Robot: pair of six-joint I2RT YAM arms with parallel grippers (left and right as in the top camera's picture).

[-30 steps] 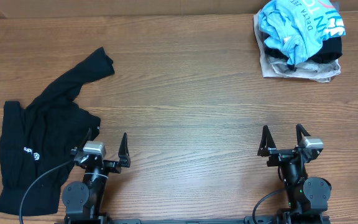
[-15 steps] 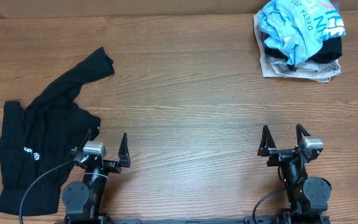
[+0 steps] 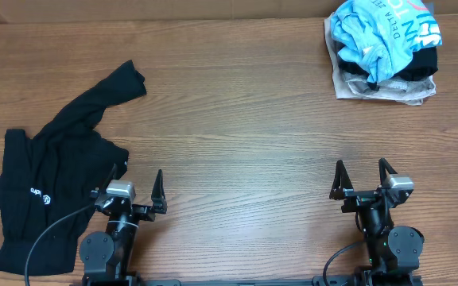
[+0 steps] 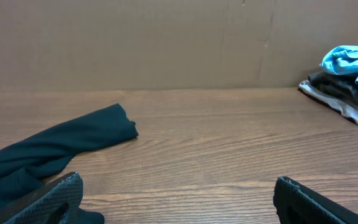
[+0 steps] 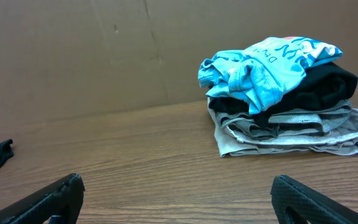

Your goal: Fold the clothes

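Observation:
The clothes, a black long-sleeved shirt (image 3: 50, 179) with a small white logo, lie crumpled at the table's left side, one sleeve (image 3: 118, 86) stretched toward the back. In the left wrist view that sleeve (image 4: 73, 140) lies ahead and to the left. My left gripper (image 3: 137, 181) stands open near the front edge, just right of the shirt, with nothing between its fingers (image 4: 48, 199). My right gripper (image 3: 362, 176) is open too at the front right, over bare wood, its fingertips (image 5: 303, 196) wide apart.
A pile of garments sits at the back right: a light blue tee (image 3: 380, 32) with lettering on top, black fabric (image 5: 319, 87) under it, and a beige garment (image 3: 384, 89) at the bottom. A brown cardboard wall (image 4: 166, 43) borders the table's far edge.

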